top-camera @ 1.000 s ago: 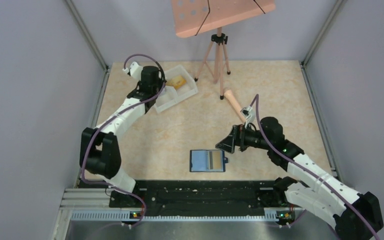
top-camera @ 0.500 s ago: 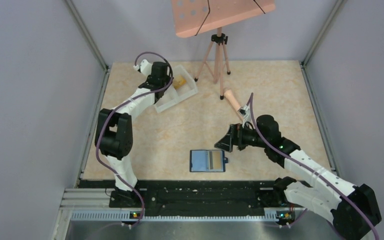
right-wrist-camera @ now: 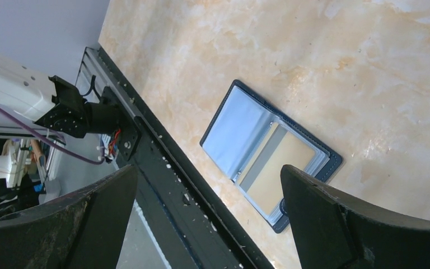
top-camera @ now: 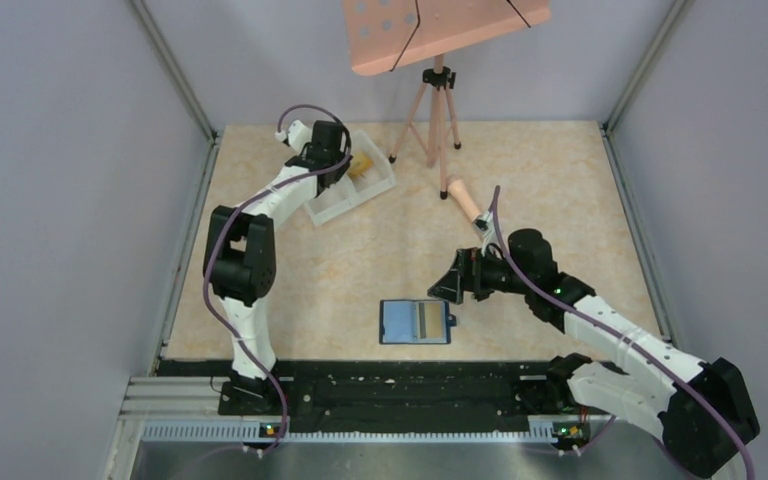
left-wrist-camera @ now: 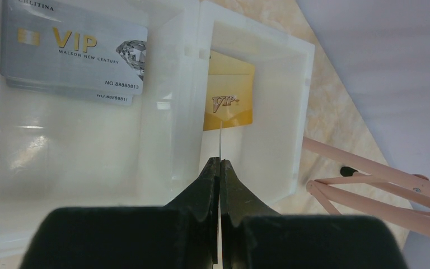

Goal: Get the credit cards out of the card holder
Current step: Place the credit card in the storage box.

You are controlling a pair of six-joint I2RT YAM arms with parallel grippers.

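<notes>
Two compartments of the white tray (left-wrist-camera: 308,112) are occupied by credit cards: grey cards (left-wrist-camera: 73,50) are stacked in one, and a yellow card (left-wrist-camera: 229,89) lies in the other. Above the tray, the left hand (left-wrist-camera: 220,162) is pressed together on what is taken to be a thin card (left-wrist-camera: 221,134). It is seen edge-on as a pale upright sliver, roughly over the divider and toward the yellow card's side. Its colour cannot be told from the edge.

The card holder (top-camera: 415,322) is laid open on the surface (top-camera: 360,260), well apart from the tray and toward the arm bases. One tan card (right-wrist-camera: 277,174) can be made out in its slots. The right hand (top-camera: 452,285), likewise well apart from the tray, is poised near the holder with its fingers (right-wrist-camera: 336,224) spread wide and nothing between them.

The step in hand is judged to be the drop of the clamped card into the tray. It would be done well if the card were carried clear of the divider and centred over one compartment. It should then be lowered until its bottom edge is close to the tray floor, and only then released. That way it would be tipped flat, not left propped on a wall or bounced out. The left hand should be opened fully before it is raised, lest the card be dragged up with it.
</notes>
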